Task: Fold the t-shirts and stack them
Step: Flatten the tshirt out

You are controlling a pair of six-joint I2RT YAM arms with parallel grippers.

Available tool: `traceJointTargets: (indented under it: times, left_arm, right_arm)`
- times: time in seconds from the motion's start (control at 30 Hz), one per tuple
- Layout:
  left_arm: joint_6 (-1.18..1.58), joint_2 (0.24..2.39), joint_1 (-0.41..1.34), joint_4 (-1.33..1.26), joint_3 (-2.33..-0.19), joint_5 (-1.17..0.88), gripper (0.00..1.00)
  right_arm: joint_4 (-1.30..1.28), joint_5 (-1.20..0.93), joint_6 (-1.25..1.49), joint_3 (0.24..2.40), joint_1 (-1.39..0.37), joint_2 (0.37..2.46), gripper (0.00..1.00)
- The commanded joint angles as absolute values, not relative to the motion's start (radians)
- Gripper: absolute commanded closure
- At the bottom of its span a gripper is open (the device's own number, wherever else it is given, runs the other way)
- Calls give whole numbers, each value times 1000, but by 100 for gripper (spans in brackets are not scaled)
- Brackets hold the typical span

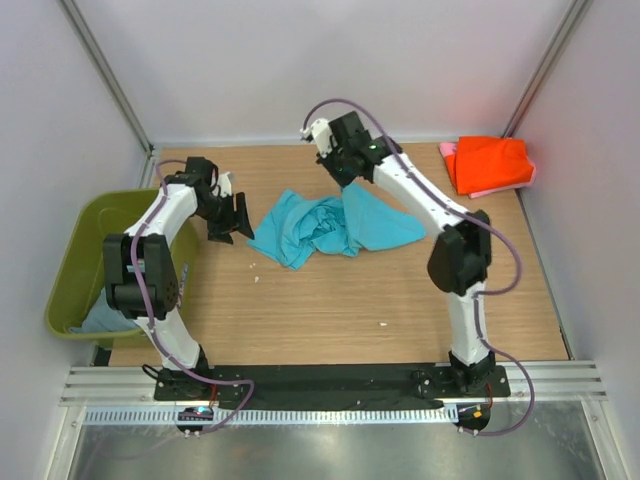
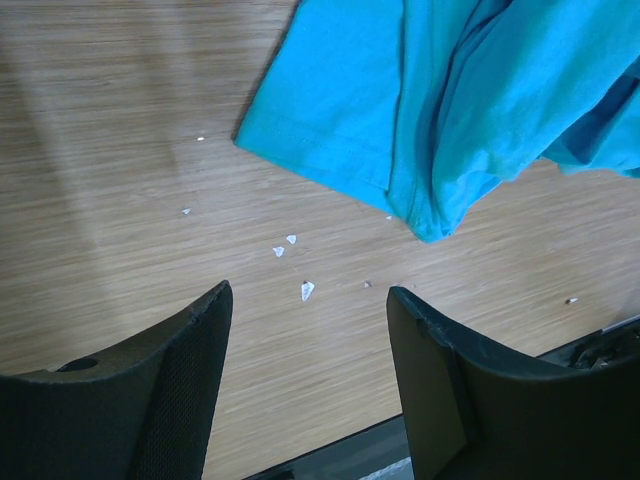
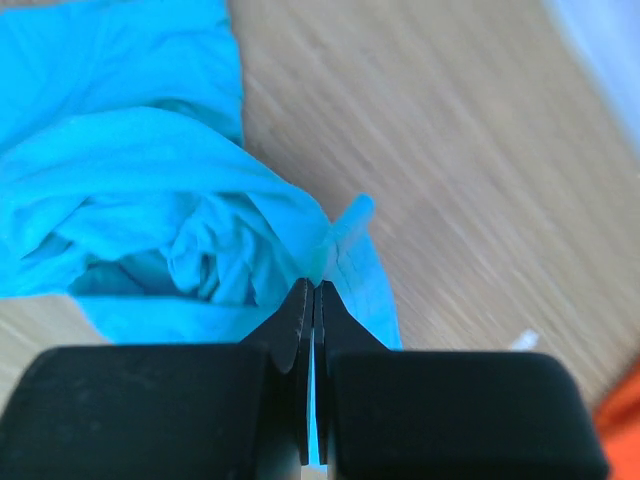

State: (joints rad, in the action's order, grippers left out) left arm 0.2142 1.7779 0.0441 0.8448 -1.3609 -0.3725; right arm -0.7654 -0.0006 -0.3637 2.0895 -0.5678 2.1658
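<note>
Here, turquoise t-shirt (image 1: 330, 225), long axis left-right

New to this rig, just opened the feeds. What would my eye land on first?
The crumpled turquoise t-shirt in the middle of the table, with the right gripper pinching its far edge, jaws shut. Then the folded orange-red t-shirt lying on a pink t-shirt in the far right corner, and the olive-green bin beside the table's left edge.
</note>
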Motion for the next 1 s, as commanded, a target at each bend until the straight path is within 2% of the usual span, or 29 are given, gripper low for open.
traceJointTargets:
  times: [0.0,0.2,0.37,0.53,0.57,0.6,0.63,0.67,0.73,0.87,0.97]
  left_arm:
    - [233,1749,45,819,-1396,-405,36]
    - [238,1763,46,819,-1416,-411,36]
    - [241,1769,46,827,-1427,-413,36]
    - [239,1766,46,827,-1425,-405,36]
    - [238,1763,46,828,-1425,-403,36]
    - [236,1761,48,828,-1424,-400,36]
    - [236,1761,48,827,-1420,-399,36]
    - [238,1756,46,827,-1417,-397,36]
    - [235,1753,46,828,-1414,-391,36]
    - [226,1730,46,833,-1390,-373,36]
    - [219,1706,45,836,-1379,-338,36]
  right_arm:
    - [-692,77,-380,2062,-574,1841,99]
    - [-678,161,-434,1806,-555,1590,99]
    - [-698,184,-397,1666,-439,1505,99]
    - [-758,120,-376,1556,-371,1439,99]
    - [-776,47,-391,1542,-371,1430,96]
    - [-831,13,-411,1534,-370,1430,87]
    - [-847,-45,-420,1522,-371,1430,77]
    - [-829,-75,-407,1516,-371,1428,54]
    - [-808,-124,-388,1532,-371,1445,41]
    - [-843,-328,-425,1708,-425,1638,41]
    - [-882,-353,-556,1784,-491,1756,44]
